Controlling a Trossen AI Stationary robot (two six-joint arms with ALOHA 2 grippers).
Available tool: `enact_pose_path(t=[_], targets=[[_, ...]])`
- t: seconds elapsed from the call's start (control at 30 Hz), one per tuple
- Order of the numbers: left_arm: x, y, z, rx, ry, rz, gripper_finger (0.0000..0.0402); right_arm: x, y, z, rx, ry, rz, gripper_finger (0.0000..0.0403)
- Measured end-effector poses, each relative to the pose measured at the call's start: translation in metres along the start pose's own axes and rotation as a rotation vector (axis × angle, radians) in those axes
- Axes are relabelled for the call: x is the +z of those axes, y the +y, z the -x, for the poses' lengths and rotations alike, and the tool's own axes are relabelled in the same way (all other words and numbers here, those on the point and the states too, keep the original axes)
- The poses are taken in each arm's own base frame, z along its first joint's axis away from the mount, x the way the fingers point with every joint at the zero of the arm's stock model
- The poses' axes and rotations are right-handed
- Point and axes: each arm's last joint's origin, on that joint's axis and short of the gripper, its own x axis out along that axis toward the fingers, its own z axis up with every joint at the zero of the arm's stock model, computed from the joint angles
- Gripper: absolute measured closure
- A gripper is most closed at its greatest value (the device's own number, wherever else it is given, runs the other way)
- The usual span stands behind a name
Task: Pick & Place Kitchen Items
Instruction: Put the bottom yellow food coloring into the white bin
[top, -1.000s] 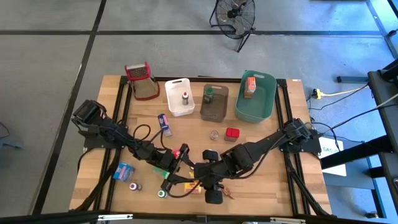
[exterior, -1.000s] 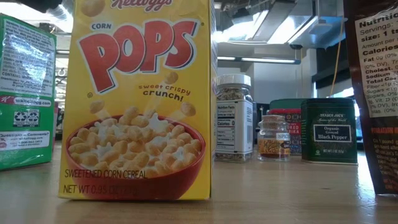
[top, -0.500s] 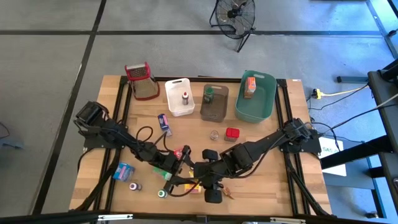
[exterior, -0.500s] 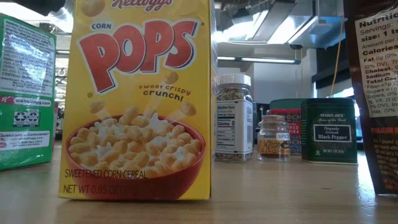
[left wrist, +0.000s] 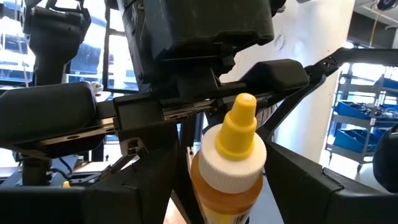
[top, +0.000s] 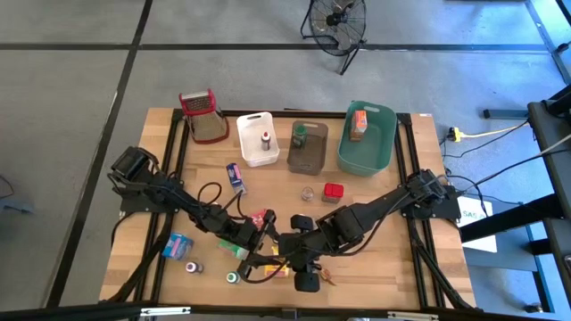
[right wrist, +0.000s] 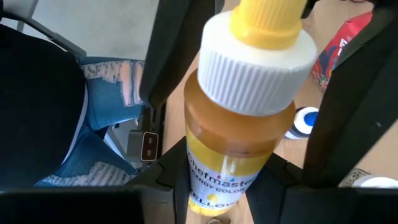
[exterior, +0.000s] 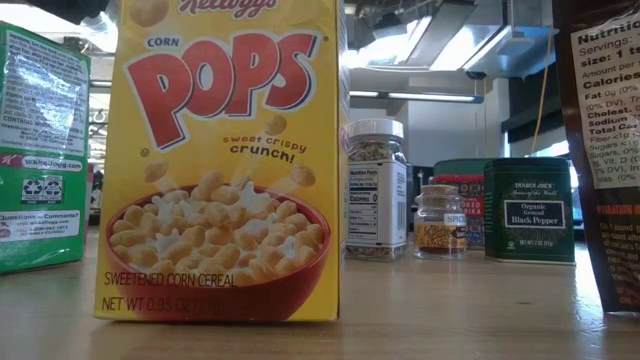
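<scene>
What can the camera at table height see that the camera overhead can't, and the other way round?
Only the low view shows labels: the Corn Pops box and the black pepper tin. Only the high view shows both arms meeting near the table's front edge, the left pincer, the right pincer, and the green tub. Both show the wooden table.

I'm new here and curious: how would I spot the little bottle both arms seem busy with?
Look at the wooden table's near edge, where the two dark arms meet. Between them is a small bottle of amber-yellow liquid. Its ribbed white cap and yellow nozzle set it apart from the boxes and tins nearby.
</scene>
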Motion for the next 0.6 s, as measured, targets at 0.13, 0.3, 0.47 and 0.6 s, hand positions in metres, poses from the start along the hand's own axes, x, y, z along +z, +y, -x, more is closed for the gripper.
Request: enact_pose_path(t=[0.13, 0.3, 0.47, 0.6], targets=[[0.0000, 0.0000, 0.0000, 0.000, 0.001, 0.000, 0.0169, 0.0000, 0.0000, -0.0001, 0.000, 0.000, 0.000, 0.0284], [0.0000, 0.0000, 0.0000, 0.000, 0.002, -0.001, 0.0169, 0.0000, 0.0000, -0.0001, 0.000, 0.000, 0.000, 0.0284], [0.0001, 0.0000, 0.0000, 0.000, 0.002, -0.001, 0.0169, 0.0000, -0.0001, -0.0001, -0.001, 0.000, -0.001, 0.0284], [0.0001, 0.0000, 0.0000, 0.000, 0.002, -0.001, 0.0173, 0.0000, -0.0001, -0.0001, -0.001, 0.000, -0.001, 0.0284]])
